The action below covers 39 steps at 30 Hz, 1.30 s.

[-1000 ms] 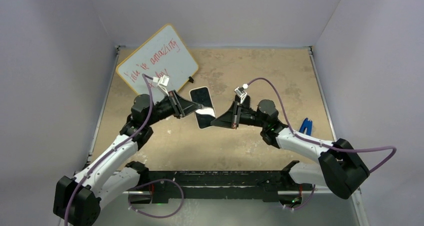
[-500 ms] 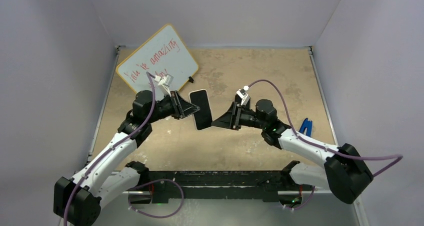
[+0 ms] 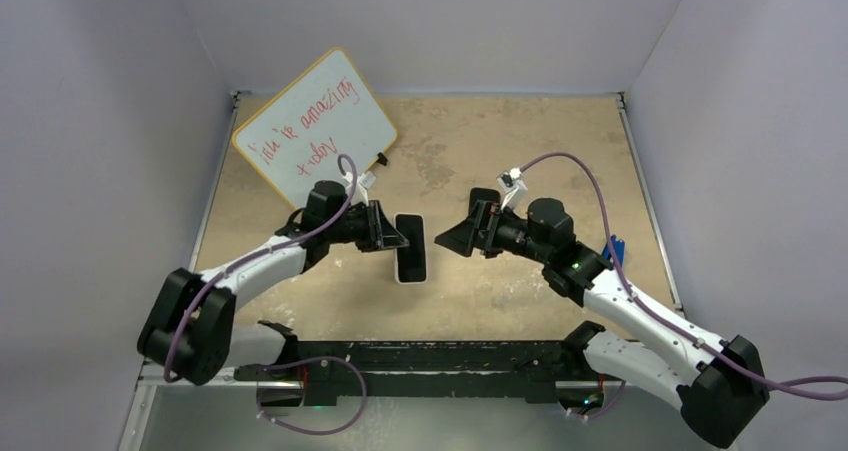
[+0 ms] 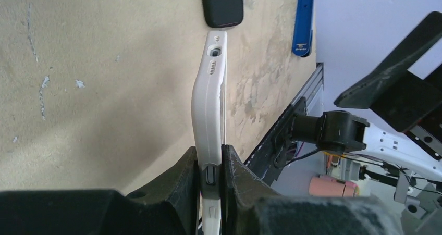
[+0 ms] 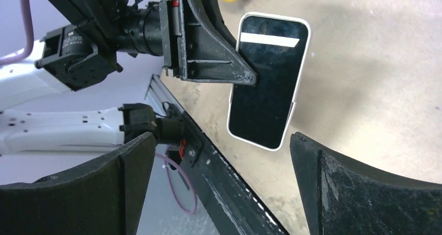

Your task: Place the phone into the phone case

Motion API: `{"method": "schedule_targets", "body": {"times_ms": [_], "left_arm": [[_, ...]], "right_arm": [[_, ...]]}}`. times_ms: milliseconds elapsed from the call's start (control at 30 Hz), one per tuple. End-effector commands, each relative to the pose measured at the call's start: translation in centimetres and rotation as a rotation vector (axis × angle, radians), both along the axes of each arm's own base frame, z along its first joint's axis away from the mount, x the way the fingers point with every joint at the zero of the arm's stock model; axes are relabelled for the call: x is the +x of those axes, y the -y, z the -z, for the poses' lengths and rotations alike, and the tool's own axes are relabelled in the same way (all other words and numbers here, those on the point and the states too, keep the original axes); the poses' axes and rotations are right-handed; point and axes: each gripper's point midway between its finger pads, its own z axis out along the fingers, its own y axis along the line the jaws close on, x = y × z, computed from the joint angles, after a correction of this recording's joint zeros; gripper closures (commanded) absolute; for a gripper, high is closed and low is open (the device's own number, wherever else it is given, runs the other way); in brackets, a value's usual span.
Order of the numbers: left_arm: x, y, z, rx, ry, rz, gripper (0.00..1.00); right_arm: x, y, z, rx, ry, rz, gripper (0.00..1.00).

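Note:
My left gripper [image 3: 398,243] is shut on the long side of the phone case [image 4: 208,99], a whitish shell seen edge-on in the left wrist view between the two black fingers [image 4: 237,177]. The phone [image 3: 411,246] sits inside it; its black screen [image 5: 268,78] faces the right wrist camera with a white rim all round. The shell's side bows slightly near the middle. My right gripper [image 3: 455,233] is just right of the phone, not touching it. Its jaws stand wide open [image 5: 221,141] and nothing is between them.
A yellow-framed whiteboard [image 3: 315,126] with red writing leans at the back left, with a small black item [image 3: 382,158] beside it. A blue tool [image 3: 613,251] lies on the table at the right. The black frame rail [image 3: 440,356] runs along the near edge.
My right gripper has opened and drawn back to the right. My left arm has lowered the cased phone, turning it more upright.

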Motion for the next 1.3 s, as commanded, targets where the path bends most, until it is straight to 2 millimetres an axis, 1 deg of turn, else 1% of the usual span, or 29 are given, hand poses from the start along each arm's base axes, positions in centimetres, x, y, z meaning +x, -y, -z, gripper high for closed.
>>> {"method": "schedule_targets", "body": {"times_ms": [0,33,133,267,333,367,433,500,567,667,733,800,833,867,900,933,1000,1100,1200,1267], "left_arm": [[1.2,2.4,-1.9,-0.129,0.068,0.083,1.0],[1.6,2.7,-1.6,-0.126,0.062,0.092,1.0],[2.7,3.6,0.0,-0.106,0.027,0.102,1.0],[3.7,5.1,1.9,-0.106,0.0,0.134,1.0],[4.2,5.8,2.6,-0.104,-0.005,0.145,1.0],[4.5,5.9,3.0,-0.098,-0.005,0.138,0.98],[5.0,5.6,3.8,-0.068,-0.01,0.114,0.89],[5.1,5.2,5.0,-0.02,-0.038,0.103,0.77],[5.1,4.9,5.4,0.011,-0.047,0.096,0.7],[5.0,4.0,5.9,0.082,-0.054,0.068,0.65],[5.3,3.1,5.7,0.144,-0.048,0.043,0.64],[5.2,1.9,5.7,0.227,-0.055,0.018,0.6],[5.1,1.3,5.4,0.26,-0.049,0.007,0.54],[5.0,0.8,4.7,0.282,-0.032,-0.003,0.45],[5.0,0.3,4.2,0.298,-0.015,-0.012,0.3],[4.9,0.1,3.4,0.305,0.005,-0.012,0.2],[4.7,-0.3,1.8,0.309,0.049,-0.01,0.16],[4.4,-0.9,-0.5,0.314,0.095,-0.017,0.12],[4.0,-0.9,-3.5,0.287,0.156,-0.001,0.11],[3.8,-1.1,-5.7,0.272,0.214,-0.002,0.11]], "right_arm": [[0.6,0.7,0.8,-0.073,0.006,0.029,0.01],[0.5,0.8,0.9,-0.08,0.006,0.03,0.01],[0.4,1.3,1.3,-0.111,0.005,0.038,0.01],[0.6,1.9,1.1,-0.139,0.021,0.061,0.01],[0.6,2.0,1.2,-0.145,0.015,0.067,0.01],[0.5,2.1,1.4,-0.152,0.005,0.066,0.01],[0.5,2.3,1.5,-0.164,0.003,0.072,0.01],[0.5,2.5,1.7,-0.177,-0.003,0.081,0.01],[0.5,2.8,1.8,-0.193,0.0,0.091,0.01],[0.7,3.1,1.9,-0.207,-0.002,0.11,0.01],[0.8,3.3,1.9,-0.217,-0.006,0.117,0.01],[1.0,3.7,2.4,-0.24,-0.018,0.139,0.01],[1.0,3.8,2.6,-0.25,-0.026,0.145,0.01],[1.1,4.0,2.8,-0.256,-0.034,0.158,0.01],[1.1,4.1,3.0,-0.261,-0.048,0.169,0.01],[1.2,4.3,3.1,-0.267,-0.056,0.179,0.01],[1.4,4.7,3.0,-0.282,-0.06,0.206,0.01],[2.0,5.9,2.6,-0.314,-0.075,0.283,0.01],[2.7,7.5,1.5,-0.351,-0.059,0.379,0.01],[3.1,8.2,0.6,-0.353,-0.041,0.416,0.01]]}}
